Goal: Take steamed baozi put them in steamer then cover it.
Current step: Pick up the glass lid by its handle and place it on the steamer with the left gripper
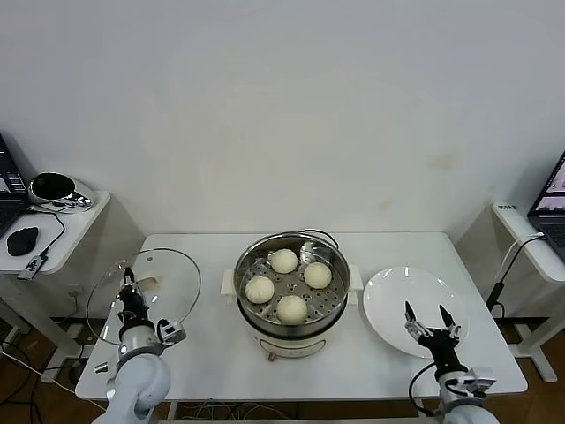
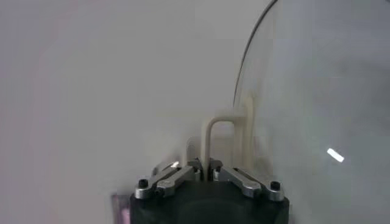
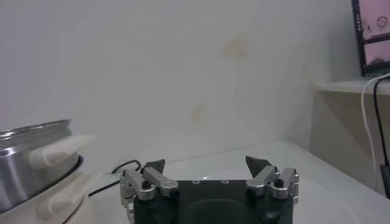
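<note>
Several cream-white steamed baozi sit on the perforated tray inside the steel steamer at the table's middle. The pot stands uncovered. Left of it, the clear glass lid is tilted up on edge. My left gripper is shut on the lid's white handle, with the glass pane beside it. My right gripper hangs open and empty over the near edge of the white plate. In the right wrist view the open gripper faces the wall, with the steamer to one side.
The steamer's black cord runs behind the pot. A side table at the far left carries a mouse and cables. At the far right a shelf holds a laptop, with a cable hanging below it.
</note>
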Robot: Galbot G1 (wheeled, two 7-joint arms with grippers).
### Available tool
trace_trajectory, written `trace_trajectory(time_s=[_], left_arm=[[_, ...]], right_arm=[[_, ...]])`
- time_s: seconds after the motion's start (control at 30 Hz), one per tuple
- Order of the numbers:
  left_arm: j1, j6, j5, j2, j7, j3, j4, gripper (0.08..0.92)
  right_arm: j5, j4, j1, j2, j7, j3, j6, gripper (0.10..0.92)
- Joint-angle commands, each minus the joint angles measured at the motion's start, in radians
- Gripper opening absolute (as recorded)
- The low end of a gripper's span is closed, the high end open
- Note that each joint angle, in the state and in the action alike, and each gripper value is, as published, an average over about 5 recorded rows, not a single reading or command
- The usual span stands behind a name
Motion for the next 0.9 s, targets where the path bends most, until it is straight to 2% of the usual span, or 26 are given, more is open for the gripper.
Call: trace_trajectory(time_s=[0.03,0.53,0.73,0.9], left_arm=[[-0.004,0.154,0.231,-0.073,0.278,0.087,-0.305,0.142],[-0.172,0.152,0.452,-0.313,0.349,0.342,-0.157,0.142],[-0.232,0.153,0.462,-0.368,0.356,0.443,-0.074,0.142],[-0.274,0.154,0.436,-0.372,0.356,0.483,-0.032,0.142]], right_arm=[[-0.058,0.011,-0.003,0.023,0.007,-0.001,0.0,0.823],[-0.076,-0.016,0.002,0.048,0.01,0.026,0.003,0.823],[-0.081,-0.039,0.013,0.059,0.009,0.021,0.009,0.823],[-0.086,-0.066,0.022,0.068,0.009,0.022,0.017,0.823]])
